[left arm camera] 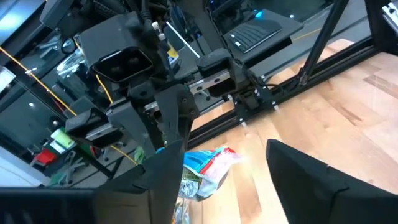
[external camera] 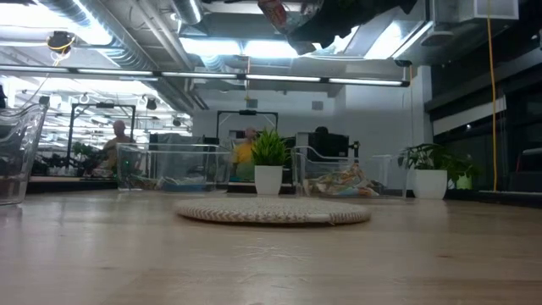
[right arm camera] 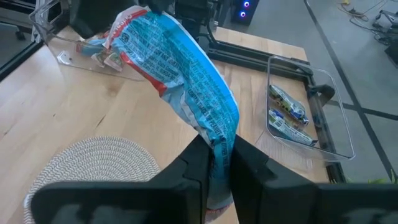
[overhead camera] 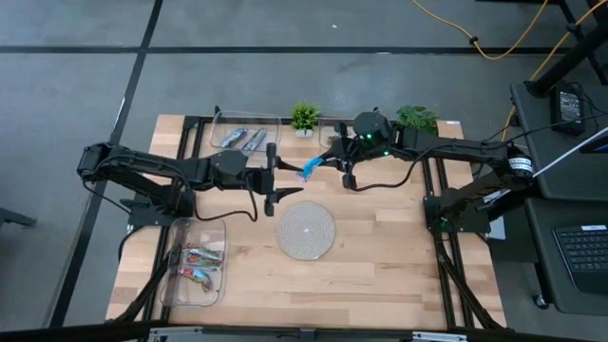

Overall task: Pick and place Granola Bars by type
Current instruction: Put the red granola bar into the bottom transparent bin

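High view: the round woven mat [overhead camera: 306,231] is taken as the landmark, and a blue wrapped granola bar [overhead camera: 312,168] is being held in the air above the table [overhead camera: 399,266], beyond the mat's far edge. The bar is being clamped by the right gripper [overhead camera: 339,167], whose fingers are closed tightly on one end of the wrapper; in the right wrist view the blue bar [right arm camera: 186,81] is seen rising out of the closed fingers [right arm camera: 198,177], with the mat [right arm camera: 93,165] below it. The left gripper [overhead camera: 273,175] is being kept just beside the bar's other end, also beyond the mat's far edge, toward the left. Its fingers [left arm camera: 311,180] are standing apart, and nothing is being gripped between them; the bar's end [left arm camera: 208,167] is seen lying near the gap.

Other bars are lying in clear trays. Blue and silver bars [overhead camera: 243,139] are being kept in a tray [overhead camera: 275,123] beyond the mat, at the far left. Red and multicoloured bars [overhead camera: 198,264] are being kept in a tray [overhead camera: 222,285] to the left of the mat, toward the near edge. A small potted plant [overhead camera: 304,117] is standing beyond the mat at the far edge.
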Robot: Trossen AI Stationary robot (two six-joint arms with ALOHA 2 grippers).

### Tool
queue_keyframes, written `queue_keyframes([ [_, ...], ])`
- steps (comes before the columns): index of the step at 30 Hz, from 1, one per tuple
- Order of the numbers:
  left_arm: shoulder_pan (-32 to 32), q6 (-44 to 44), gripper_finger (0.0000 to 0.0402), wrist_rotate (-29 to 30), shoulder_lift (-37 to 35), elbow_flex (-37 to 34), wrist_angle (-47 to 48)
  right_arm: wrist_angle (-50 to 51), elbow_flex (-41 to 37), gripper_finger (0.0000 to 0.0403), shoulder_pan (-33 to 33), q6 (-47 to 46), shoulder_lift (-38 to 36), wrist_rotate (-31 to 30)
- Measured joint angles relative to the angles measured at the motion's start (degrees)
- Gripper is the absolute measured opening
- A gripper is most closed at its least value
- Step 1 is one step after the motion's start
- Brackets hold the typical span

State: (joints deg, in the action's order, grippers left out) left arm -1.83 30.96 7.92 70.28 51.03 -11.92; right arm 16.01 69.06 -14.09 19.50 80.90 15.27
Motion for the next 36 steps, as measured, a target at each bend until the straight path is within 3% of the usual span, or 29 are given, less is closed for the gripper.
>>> queue_keyframes([
  [20, 0.84, 2.84, 0.0139, 1.43, 4.28, 0.04, -1.73, -2.67, 0.0, 0.0053, 0.09, -1.46, 0.04, 3.87],
  [32, 0.86, 3.5, 0.0012, 3.61, 4.0, 0.04, -1.84, -2.11, 0.0, 0.0053, 0.11, -1.46, 0.04, 3.91],
  [36, 0.86, 4.22, 0.0004, 3.61, 4.0, 0.04, -1.8, -1.28, 0.0, 0.0053, 0.11, -1.35, 0.04, 3.99],
])
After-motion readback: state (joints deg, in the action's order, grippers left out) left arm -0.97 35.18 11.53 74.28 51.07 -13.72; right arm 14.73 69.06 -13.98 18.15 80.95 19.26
